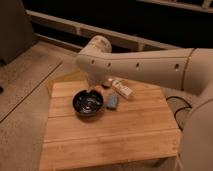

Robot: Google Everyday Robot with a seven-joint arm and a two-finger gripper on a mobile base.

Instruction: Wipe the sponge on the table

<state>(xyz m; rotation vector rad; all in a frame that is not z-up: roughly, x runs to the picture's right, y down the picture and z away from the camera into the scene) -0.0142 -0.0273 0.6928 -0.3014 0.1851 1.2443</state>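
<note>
Dim indoors, lit in a warm yellowish tone. At centre, a low square table with a light top of parallel wooden slats. Stands on a speckled grey-brown floor, crossed at left by a straight diagonal line. At upper left, a tall, dull brown-grey panel, blurred and hard to identify. Behind the table, a dark wall area, banded by a pale rail slanting down from left to right, with a second pale strip lower and nearer the floor. Beside the table's right edge, a thin dark cable looping over the floor.
</note>
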